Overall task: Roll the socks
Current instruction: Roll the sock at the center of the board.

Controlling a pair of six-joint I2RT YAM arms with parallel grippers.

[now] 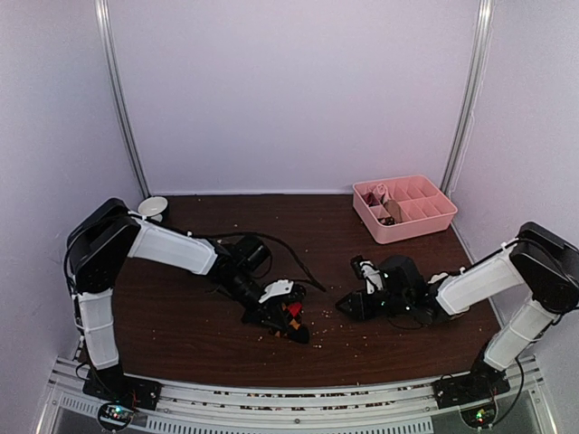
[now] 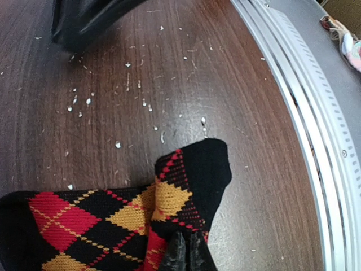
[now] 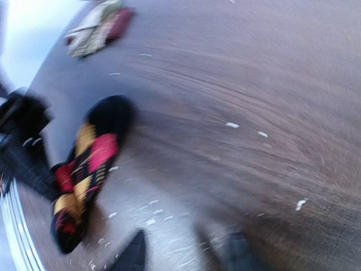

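Left hand (image 2: 181, 257) clamped on argyle sock (image 2: 113, 217) near the front rail (image 2: 307, 141) — right hand (image 3: 186, 254) apart over crumb-flecked tabletop (image 3: 254, 84).

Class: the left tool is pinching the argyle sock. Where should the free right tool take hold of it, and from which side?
On the argyle sock, take the black rounded end that pokes free past the left tool's pinch. It lies flat with bare table around it, so the right tool should probably come down from above on its own side, straddling the end's width.
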